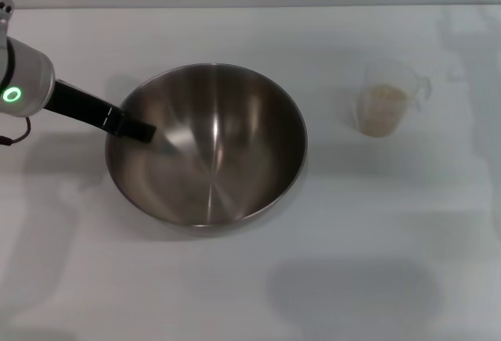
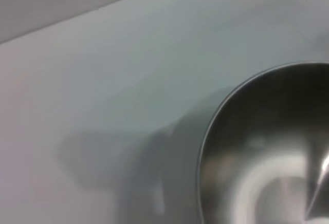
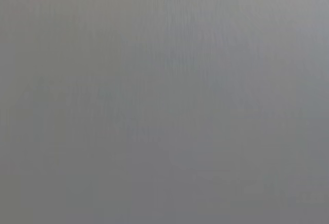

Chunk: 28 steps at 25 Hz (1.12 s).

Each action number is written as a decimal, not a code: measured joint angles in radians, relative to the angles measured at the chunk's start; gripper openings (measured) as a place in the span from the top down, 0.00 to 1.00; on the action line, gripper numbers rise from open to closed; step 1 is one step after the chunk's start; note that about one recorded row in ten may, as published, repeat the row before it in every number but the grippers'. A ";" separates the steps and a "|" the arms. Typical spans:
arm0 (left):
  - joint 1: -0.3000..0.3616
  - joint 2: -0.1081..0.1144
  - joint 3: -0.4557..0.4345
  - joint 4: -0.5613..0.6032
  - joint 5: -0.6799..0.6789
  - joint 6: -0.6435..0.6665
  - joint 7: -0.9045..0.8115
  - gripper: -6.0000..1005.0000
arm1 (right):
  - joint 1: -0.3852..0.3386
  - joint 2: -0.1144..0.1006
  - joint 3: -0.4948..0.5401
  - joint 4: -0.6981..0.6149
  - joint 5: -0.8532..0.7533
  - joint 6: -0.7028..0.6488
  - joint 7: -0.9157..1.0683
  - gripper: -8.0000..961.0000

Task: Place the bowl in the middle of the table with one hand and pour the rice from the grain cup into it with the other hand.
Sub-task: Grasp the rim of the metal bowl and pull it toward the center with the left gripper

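Observation:
The large steel bowl [image 1: 211,149] rests on the white table [image 1: 352,278], a little left of its middle. My left gripper [image 1: 138,130] reaches in from the left and is shut on the bowl's left rim, one black finger [image 1: 129,126] lying over the edge. Part of the bowl [image 2: 267,152] also shows in the left wrist view. The clear grain cup [image 1: 385,98] stands upright to the right of the bowl, apart from it, with pale rice [image 1: 382,110] in its lower part. My right gripper is out of view, and its wrist view shows only plain grey.
The tabletop [image 2: 103,80] runs on bare to the left of the bowl. The table's far edge [image 1: 258,6] lies behind the bowl and the cup.

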 joint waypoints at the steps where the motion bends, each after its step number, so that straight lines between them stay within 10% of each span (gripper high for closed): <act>1: 0.000 0.000 0.000 0.000 0.000 0.000 0.000 0.18 | 0.000 0.000 0.000 0.000 0.000 0.000 0.000 0.37; 16: -0.051 -0.001 0.018 0.111 0.079 0.036 0.000 0.37 | -0.001 -0.001 0.000 -0.003 0.000 -0.006 -0.003 0.37; 28: -0.058 -0.001 0.014 0.122 0.069 0.026 0.001 0.88 | -0.003 -0.002 0.000 -0.002 0.000 -0.007 -0.002 0.37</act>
